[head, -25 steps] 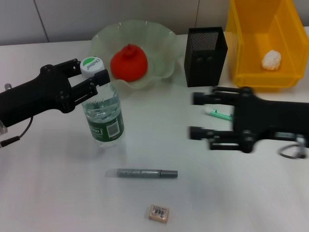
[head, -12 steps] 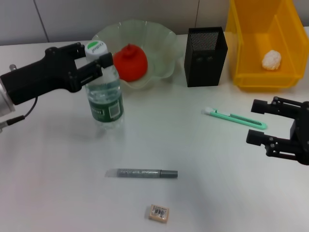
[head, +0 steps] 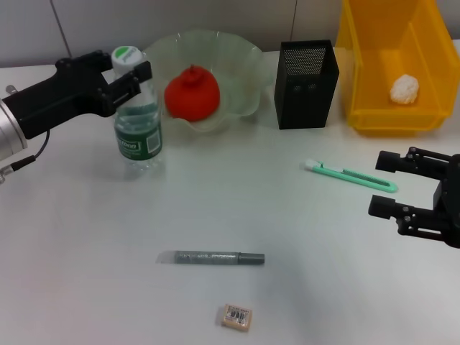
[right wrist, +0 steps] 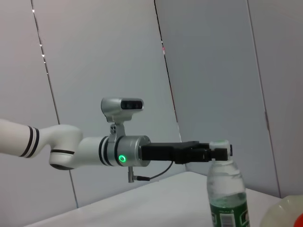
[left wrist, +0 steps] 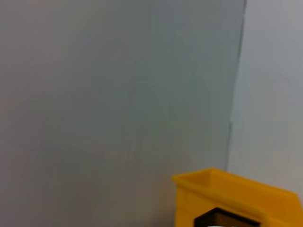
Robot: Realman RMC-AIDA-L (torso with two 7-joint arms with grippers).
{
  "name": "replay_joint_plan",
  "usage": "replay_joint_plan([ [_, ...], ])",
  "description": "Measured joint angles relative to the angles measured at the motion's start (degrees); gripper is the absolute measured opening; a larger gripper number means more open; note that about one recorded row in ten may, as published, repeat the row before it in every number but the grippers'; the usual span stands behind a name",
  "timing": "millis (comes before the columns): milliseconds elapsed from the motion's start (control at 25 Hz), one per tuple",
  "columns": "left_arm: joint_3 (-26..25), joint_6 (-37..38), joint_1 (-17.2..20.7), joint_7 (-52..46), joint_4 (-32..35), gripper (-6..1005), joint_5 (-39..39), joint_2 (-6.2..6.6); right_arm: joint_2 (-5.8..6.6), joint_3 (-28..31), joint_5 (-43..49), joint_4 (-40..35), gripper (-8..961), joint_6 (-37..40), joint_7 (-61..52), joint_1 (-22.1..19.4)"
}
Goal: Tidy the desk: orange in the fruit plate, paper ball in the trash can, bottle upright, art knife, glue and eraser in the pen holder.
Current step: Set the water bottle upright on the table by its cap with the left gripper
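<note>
While clamped on the neck of the upright bottle (head: 138, 115) at 10 o'clock, left gripper (head: 128, 70) stands beside fruit plate (head: 237, 65), containing orange (head: 192, 92). Right gripper (head: 388, 185), fingers parted, empty, at 3 o'clock. Trash can (head: 394, 115) at 1 o'clock holds paper ball (head: 404, 88). Pen holder (head: 307, 85): contents indiscernible. Eraser (head: 236, 317) at 6 o'clock.

I count one bottle (head: 138, 128); one orange (head: 192, 93); one eraser (head: 236, 317); one paper ball (head: 404, 88); two grippers, left gripper (head: 136, 77) and right gripper (head: 385, 184).
</note>
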State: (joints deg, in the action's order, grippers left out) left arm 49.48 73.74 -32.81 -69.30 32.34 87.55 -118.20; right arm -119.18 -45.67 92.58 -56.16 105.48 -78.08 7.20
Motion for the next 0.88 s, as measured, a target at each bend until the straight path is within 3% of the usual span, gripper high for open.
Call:
replay_joint_plan([
  [240, -0.1, -5.2, -0.2, 2.1, -0.8, 441, -1.8, -0.40, 0.09, 0.0, 0.1, 0.9, 716, 0.0, 0.4, 0.3],
  [440, -0.1, -7.0, -0.4, 4.4, -3.3, 440, -6.1, -0.40, 0.09, 0.0, 0.1, 1.8, 716, 0.0, 0.8, 0.6],
  [880, 0.1, -8.3, -1.1, 6.7, -6.7, 440, -7.3, -0.53, 0.09, -0.3, 0.1, 2.5, 717, -0.4, 0.9, 1.3],
])
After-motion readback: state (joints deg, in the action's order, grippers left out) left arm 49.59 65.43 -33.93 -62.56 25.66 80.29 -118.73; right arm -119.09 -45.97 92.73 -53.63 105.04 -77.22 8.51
